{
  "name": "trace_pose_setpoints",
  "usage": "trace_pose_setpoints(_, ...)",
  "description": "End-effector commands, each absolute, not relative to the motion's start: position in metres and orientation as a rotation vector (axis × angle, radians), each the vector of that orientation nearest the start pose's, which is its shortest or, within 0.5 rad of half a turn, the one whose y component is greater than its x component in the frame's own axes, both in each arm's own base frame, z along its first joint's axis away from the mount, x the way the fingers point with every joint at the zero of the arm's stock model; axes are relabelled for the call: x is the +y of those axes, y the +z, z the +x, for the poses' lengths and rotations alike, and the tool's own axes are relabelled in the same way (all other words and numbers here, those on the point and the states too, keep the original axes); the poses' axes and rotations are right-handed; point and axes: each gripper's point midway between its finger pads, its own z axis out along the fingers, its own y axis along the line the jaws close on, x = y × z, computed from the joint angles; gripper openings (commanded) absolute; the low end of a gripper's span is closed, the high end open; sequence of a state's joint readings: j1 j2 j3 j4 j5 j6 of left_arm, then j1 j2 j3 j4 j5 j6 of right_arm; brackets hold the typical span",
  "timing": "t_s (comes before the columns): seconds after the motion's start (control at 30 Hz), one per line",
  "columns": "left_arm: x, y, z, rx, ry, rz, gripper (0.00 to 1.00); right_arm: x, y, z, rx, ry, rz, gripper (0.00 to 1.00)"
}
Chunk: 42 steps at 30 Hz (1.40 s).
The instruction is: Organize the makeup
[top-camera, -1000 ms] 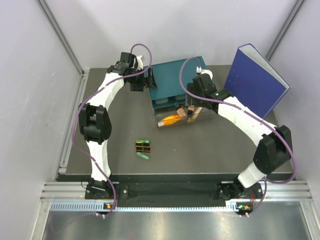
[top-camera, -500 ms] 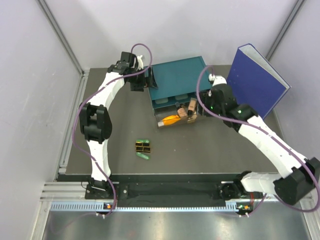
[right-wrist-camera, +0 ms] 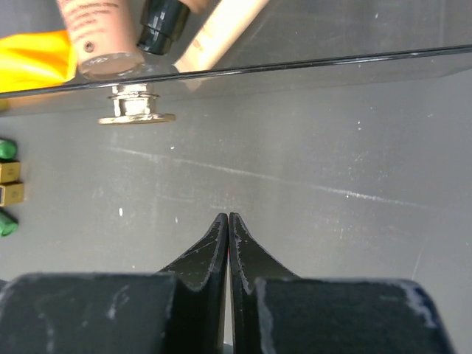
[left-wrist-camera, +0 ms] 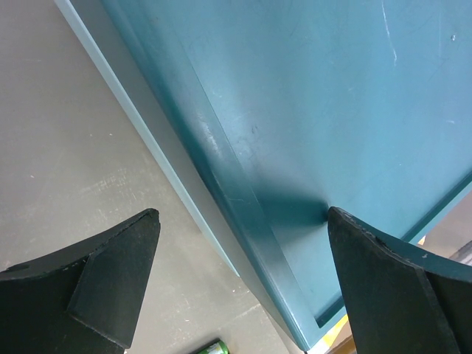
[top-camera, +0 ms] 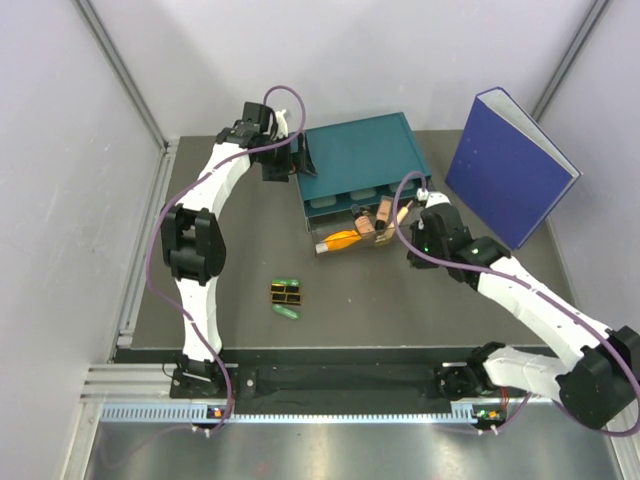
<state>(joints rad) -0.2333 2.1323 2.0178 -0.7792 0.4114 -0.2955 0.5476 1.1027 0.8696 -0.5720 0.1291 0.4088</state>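
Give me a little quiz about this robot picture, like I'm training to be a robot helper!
1. True or false: the right gripper is shut and holds nothing.
2. Fill in: the left gripper straddles the teal box's edge with its fingers ____.
3. Pick one. The orange tube lies: A) in the clear drawer B) in the right gripper C) on top of the teal box.
Key: 1 true; 2 open; 3 A.

The drawer box (top-camera: 360, 150) is teal, the binder (top-camera: 505, 165) blue, the tube (top-camera: 340, 240) orange, capsules (top-camera: 288, 312) green.
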Motion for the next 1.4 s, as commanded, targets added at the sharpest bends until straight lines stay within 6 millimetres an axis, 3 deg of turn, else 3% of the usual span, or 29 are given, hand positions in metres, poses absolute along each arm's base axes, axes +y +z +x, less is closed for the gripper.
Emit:
trace_pose_setpoints(0.0,-0.182,0.125,0.48,2.633,-0.587,0.106,0.99,0.16,0.145,0.278,2.335,0.316,-0.078,0.0)
trace_pose_setpoints(0.33,-0.183,0.126,0.479,2.632,-0.599,0.092,0.99,0.163,0.149,0.323,2.243,0.221,-0.013,0.0)
trace_pose_setpoints(0.6,-0.178,0.125,0.479,2.641,-0.558,0.094,0.99,0.185,0.167,0.367,2.14,0.24,-0.017,0.0)
trace_pose_setpoints(1.07,-0.174,0.122,0.479,2.656,-0.528,0.099,0.99,0.235,0.176,0.445,2.091,0.256,-0.091,0.0)
trace_pose_setpoints(1.27,-0.168,0.118,0.478,2.673,-0.488,0.121,0.99,0.25,0.173,0.462,2.094,0.279,-0.084,0.0)
trace_pose_setpoints(1.37,-0.168,0.118,0.478,2.676,-0.484,0.132,0.99,0.25,0.17,0.462,2.103,0.276,-0.08,0.0)
